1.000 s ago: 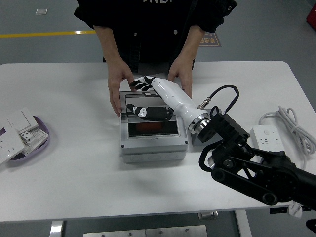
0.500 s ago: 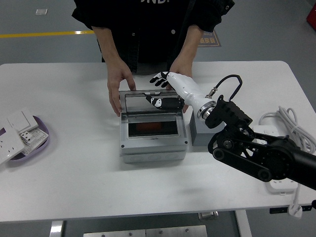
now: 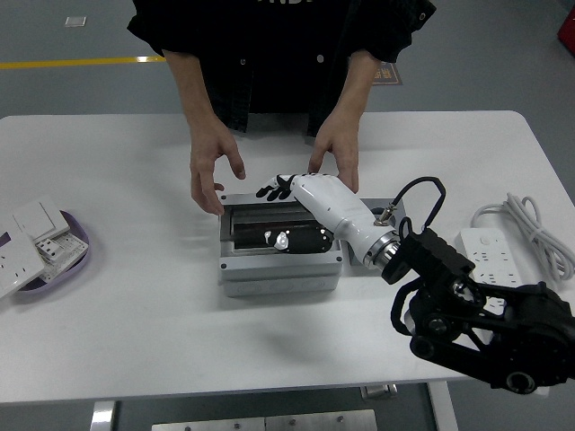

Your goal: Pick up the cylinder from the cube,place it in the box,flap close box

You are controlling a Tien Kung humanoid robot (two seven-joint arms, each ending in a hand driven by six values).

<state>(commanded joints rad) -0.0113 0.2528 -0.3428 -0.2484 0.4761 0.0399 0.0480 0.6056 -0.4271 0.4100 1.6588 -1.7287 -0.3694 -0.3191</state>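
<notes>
White table (image 3: pixel 135 323) above grey flooring: the right hand (image 3: pixel 310 193) lies fingers spread, holding nothing, across the box (image 3: pixel 278 260), its flap (image 3: pixel 274 235) directly beneath, nearly down.

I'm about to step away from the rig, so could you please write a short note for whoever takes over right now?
Right hand: fingers spread, resting on the grey box at its far edge, holding nothing.
Left hand: not in view.
The person's hands hover at the box's far corners.
The clear flap looks lowered over the box, though I cannot tell if it is latched. The cylinder cannot be made out; the cube is mostly hidden behind the right arm.
Left: confirm the cylinder is inside and the flap fully shut, then withdraw the arm.
</notes>
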